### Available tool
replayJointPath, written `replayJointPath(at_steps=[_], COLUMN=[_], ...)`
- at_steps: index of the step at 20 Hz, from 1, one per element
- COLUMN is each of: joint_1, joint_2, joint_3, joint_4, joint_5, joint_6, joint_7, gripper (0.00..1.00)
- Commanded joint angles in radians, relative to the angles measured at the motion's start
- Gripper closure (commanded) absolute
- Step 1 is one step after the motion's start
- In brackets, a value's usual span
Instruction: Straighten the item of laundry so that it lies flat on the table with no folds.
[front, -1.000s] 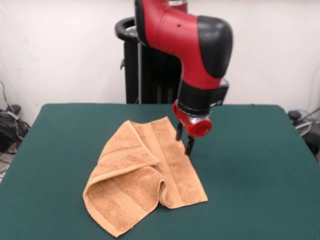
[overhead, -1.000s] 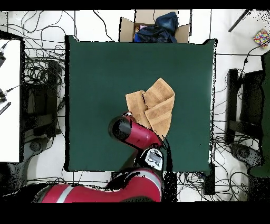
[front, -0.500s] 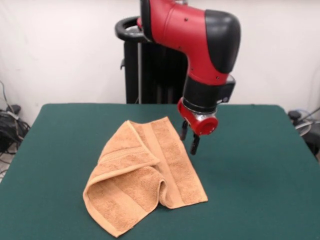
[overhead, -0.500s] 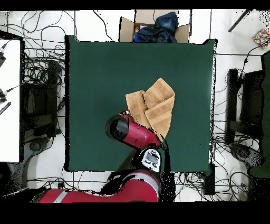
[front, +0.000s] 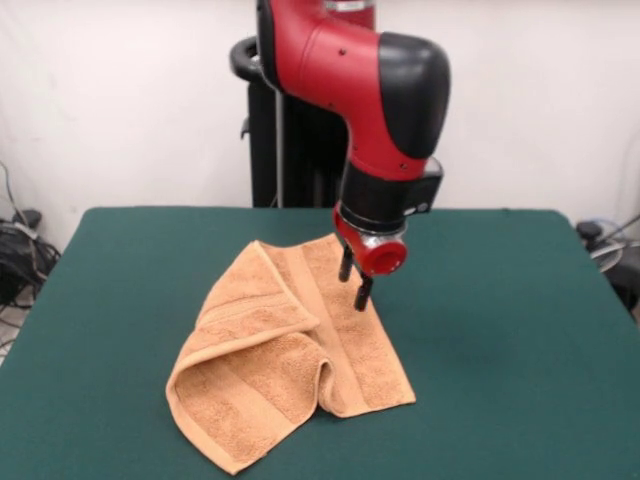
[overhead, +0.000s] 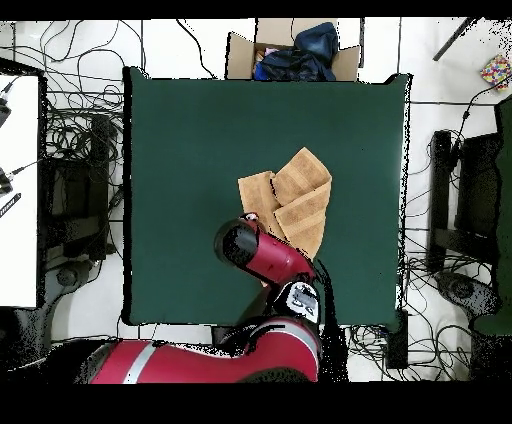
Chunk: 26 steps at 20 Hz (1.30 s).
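Towel (front: 290, 350) of orange-tan terry cloth lies crumpled near the middle of the dark green felt table (front: 500, 330) in the front view: one end is spread flat with woven band stripes running along it, while the other part is doubled over in a thick rolled fold whose looped edge stands up off the cloth. The gripper (front: 354, 279), on a red and black arm, hangs just above the flat part's right edge; its two thin black fingers (front: 346, 264) are parted with a gap between them and hold nothing, and whether the tips touch the cloth I cannot tell. From overhead, the towel (overhead: 296, 200) shows as overlapping angular flaps, right of the table's (overhead: 190, 150) centre, well inside every edge. The arm covers the gripper there, its rounded black and red end sitting at the towel's lower left. Past the table's top edge an open cardboard box (overhead: 240, 52) holds dark blue fabric (overhead: 305, 52).
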Motion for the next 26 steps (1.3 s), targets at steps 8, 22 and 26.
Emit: replayJointPath(at_steps=[8,22,26], joint_1=[-0.021,0.042,0.053], joint_2=[0.132,0.304,0.307], joint_3=[0.077,0.044,0.036], joint_4=[-0.023,-0.145,-0.146], joint_5=[0.034,0.116,0.123], joint_6=[-0.079,-0.169,-0.193], joint_7=[0.161,0.2,0.199], gripper=[0.0,0.0,1.0])
